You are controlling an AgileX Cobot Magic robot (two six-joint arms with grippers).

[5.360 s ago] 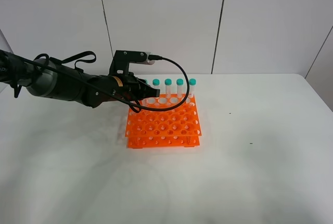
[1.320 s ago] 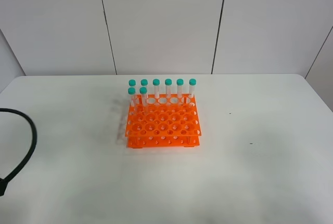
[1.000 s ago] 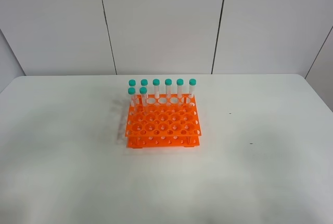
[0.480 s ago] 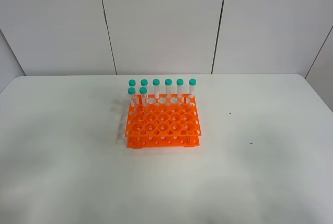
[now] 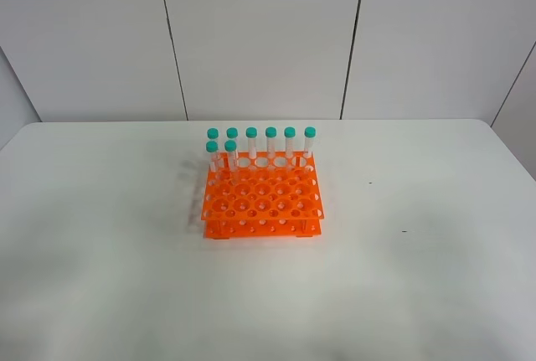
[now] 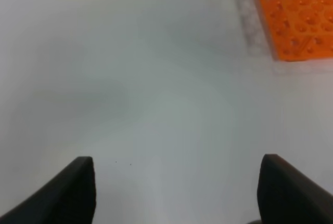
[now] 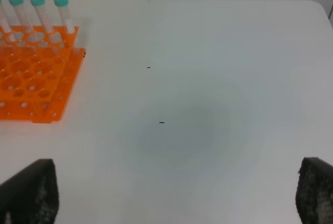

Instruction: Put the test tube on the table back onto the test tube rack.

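Note:
The orange test tube rack (image 5: 261,198) stands on the white table (image 5: 402,277), a little left of centre. Several teal-capped test tubes (image 5: 270,145) stand upright along its back row, and two more (image 5: 231,157) in the second row at the left. No tube lies on the table. Neither arm shows in the exterior high view. My left gripper (image 6: 179,193) is open over bare table, with a corner of the rack (image 6: 296,21) ahead of it. My right gripper (image 7: 171,193) is also open and holds nothing; the rack (image 7: 31,78) and four tubes (image 7: 61,11) sit off to one side.
White wall panels rise behind the table's far edge. Two tiny dark specks (image 5: 404,230) mark the tabletop right of the rack. The table's rounded right corner (image 7: 317,5) shows in the right wrist view.
The left arm, which was at the rack's back left corner, has withdrawn out of the exterior high view. Its trailing cable left the frame last. Over the last second nothing moved.

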